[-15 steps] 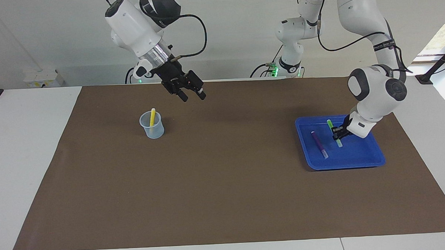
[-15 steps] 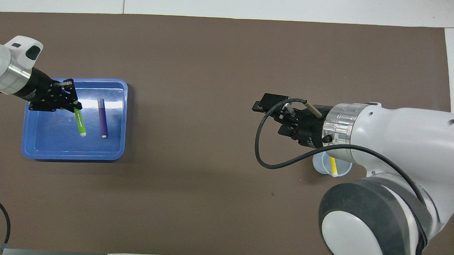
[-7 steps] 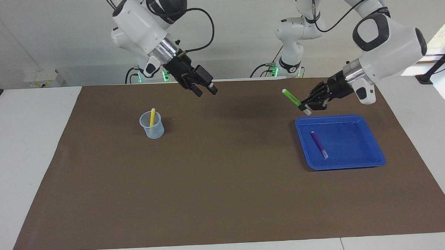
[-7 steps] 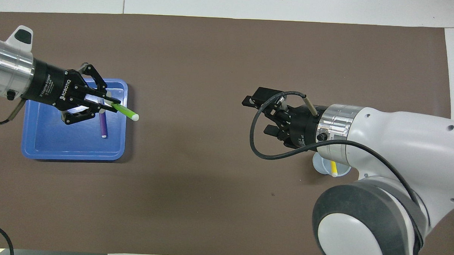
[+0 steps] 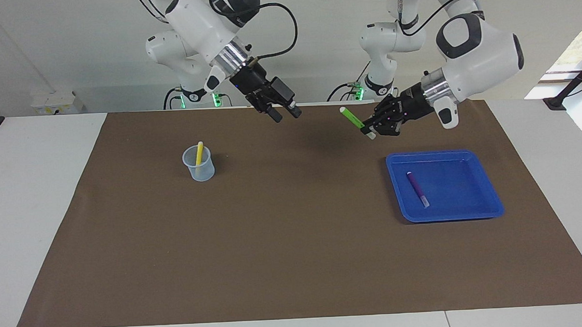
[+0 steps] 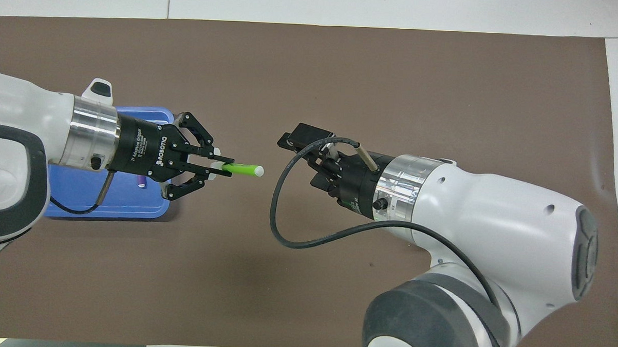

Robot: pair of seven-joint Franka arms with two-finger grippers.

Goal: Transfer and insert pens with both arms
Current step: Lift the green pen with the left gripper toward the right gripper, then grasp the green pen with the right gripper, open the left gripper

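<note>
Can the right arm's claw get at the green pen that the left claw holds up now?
Probably yes. The right claw is open and aimed at the green pen, whose free end juts out of the shut left claw toward it. Only air over the brown mat separates them.

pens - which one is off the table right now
The green pen, held in the air by the left end effector. The yellow pen stands in the cup; the purple pen lies in the blue tray.

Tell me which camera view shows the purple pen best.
The facing view: the purple pen lies whole in the blue tray. In the overhead view, the left tool and its arm cover it, so only its tip shows.
</note>
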